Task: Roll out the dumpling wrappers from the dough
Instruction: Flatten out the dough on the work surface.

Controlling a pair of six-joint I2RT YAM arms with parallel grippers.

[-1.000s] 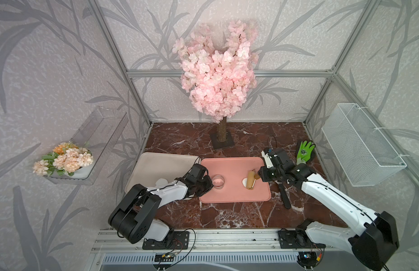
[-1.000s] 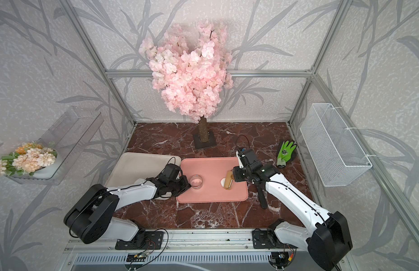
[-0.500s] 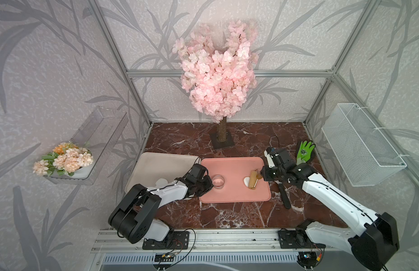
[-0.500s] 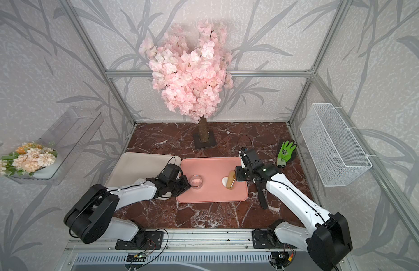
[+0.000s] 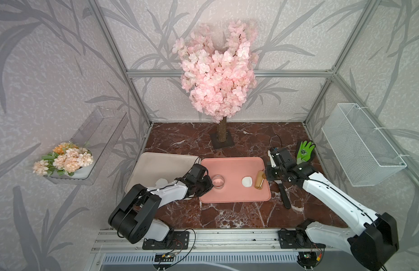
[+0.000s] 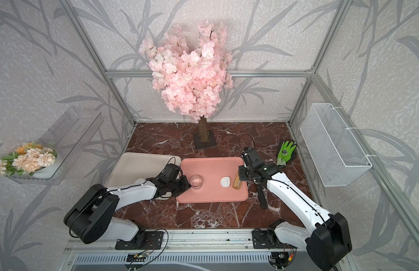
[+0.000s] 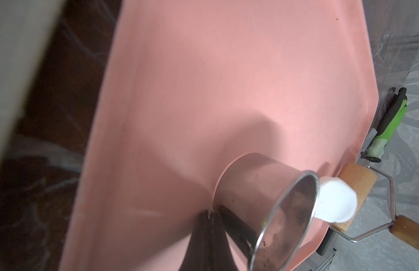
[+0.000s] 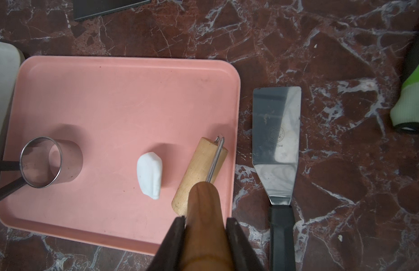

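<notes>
The dough is a small white lump on the pink tray, also seen in both top views. My right gripper is shut on the wooden handle of the rolling pin, whose tan roller sits just right of the dough. My left gripper is shut, its tips against the outer wall of the ring cutter, which stands on the tray's left part. One flat white wrapper lies on the beige tray.
A metal spatula with a black handle lies on the marble right of the pink tray. A green glove lies behind my right arm. The blossom tree's base stands at the back, and a wire basket hangs on the right wall.
My right gripper has drawn the rolling pin a little to the right, off the dough. The left arm and the ring cutter have not moved.
</notes>
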